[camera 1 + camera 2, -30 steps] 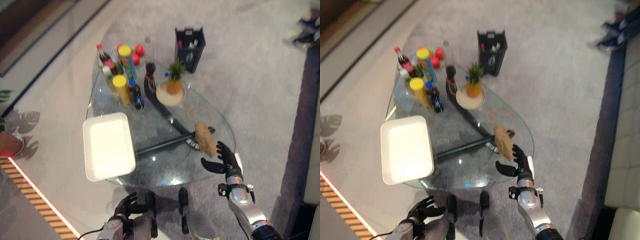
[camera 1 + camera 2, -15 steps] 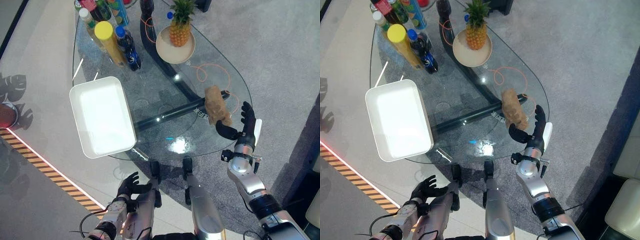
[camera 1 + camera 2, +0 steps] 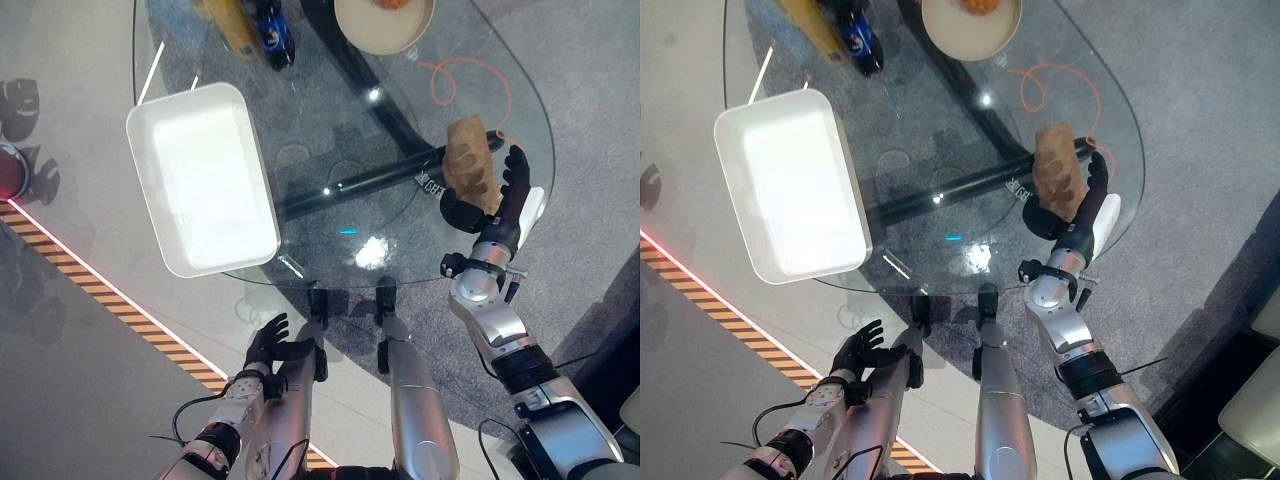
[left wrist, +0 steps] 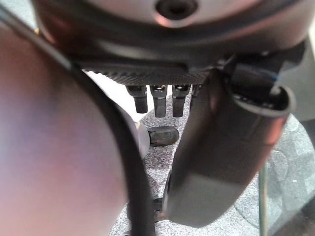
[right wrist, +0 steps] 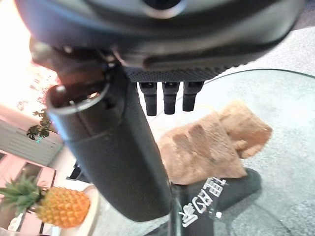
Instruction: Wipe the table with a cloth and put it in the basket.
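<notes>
A crumpled brown cloth (image 3: pixel 470 165) lies on the round glass table (image 3: pixel 330 120), close to its right edge. My right hand (image 3: pixel 503 205) is open at the cloth's near right side, its fingers straight along the cloth and its thumb by the near end. In the right wrist view the cloth (image 5: pixel 211 142) lies just past the straight fingers (image 5: pixel 167 98). A white rectangular basket (image 3: pixel 200 180) stands on the table's left part. My left hand (image 3: pixel 270 345) hangs level with the table top, just in front of its near edge, open and holding nothing.
A plate (image 3: pixel 385 15) with a pineapple (image 5: pixel 54 204) and some bottles (image 3: pixel 250 25) stand at the table's far side. An orange cord (image 3: pixel 470 75) loops on the glass behind the cloth. A dark frame bar (image 3: pixel 370 180) runs under the glass.
The camera has tilted down, so the whole picture has shifted. My right hand has come forward from below the cloth to alongside it. The cloth lies where it was.
</notes>
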